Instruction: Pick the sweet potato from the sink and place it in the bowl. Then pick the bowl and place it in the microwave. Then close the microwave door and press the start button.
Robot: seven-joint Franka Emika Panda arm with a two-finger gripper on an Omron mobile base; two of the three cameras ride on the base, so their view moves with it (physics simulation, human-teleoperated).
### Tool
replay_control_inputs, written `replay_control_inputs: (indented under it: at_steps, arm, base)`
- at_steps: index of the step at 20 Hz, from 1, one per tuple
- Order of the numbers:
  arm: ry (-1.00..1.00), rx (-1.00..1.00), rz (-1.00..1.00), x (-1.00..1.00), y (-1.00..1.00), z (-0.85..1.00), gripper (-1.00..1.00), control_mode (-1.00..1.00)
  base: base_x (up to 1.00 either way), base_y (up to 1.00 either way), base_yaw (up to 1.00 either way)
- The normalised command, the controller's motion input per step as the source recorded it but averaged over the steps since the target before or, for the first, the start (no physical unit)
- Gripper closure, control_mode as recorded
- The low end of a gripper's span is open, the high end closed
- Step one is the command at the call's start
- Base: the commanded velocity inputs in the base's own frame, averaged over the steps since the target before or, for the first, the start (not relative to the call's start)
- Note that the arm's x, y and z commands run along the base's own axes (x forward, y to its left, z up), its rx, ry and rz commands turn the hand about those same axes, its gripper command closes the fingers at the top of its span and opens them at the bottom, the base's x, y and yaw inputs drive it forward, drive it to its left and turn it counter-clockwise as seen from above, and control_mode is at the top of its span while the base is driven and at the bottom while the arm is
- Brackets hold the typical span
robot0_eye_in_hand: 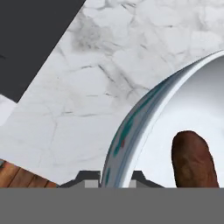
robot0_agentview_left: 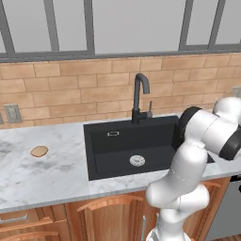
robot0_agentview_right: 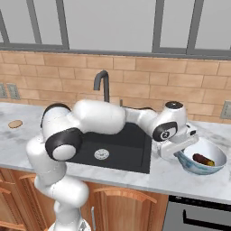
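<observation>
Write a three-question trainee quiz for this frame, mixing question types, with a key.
1. True or false: the sweet potato lies in the sink.
2. The gripper straddles which part of the bowl? A) rim B) underside C) nothing
3. What lies on the counter left of the sink?

Key: 1 false, it lies in the bowl. 2 A, one fingertip on each side of the rim. 3 A flat tan disc.
</observation>
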Motion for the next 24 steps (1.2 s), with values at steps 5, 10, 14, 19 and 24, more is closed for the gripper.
replay_control_inputs:
  at_steps: [5, 10, 14, 19, 24]
  arm:
    - [-0.07, -0.03, 0.18, -0.38, 0.77, 1.0, 1.0, -1.0]
    - [-0.09, -0.07, 0.25, -0.26, 1.0, 1.0, 1.0, -1.0]
    - [0.0, -0.09, 0.27, -0.26, 1.0, 1.0, 1.0, -1.0]
    - [0.0, -0.07, 0.36, -0.39, 1.0, 1.0, 1.0, -1.0]
    - [-0.04, -0.03, 0.39, -0.44, 0.96, 1.0, 1.0, -1.0]
  base:
    - [0.0, 0.0, 0.0]
    - [0.0, 0.0, 0.0]
    - [0.0, 0.0, 0.0]
    - [0.0, 0.0, 0.0]
    - [0.0, 0.0, 0.0]
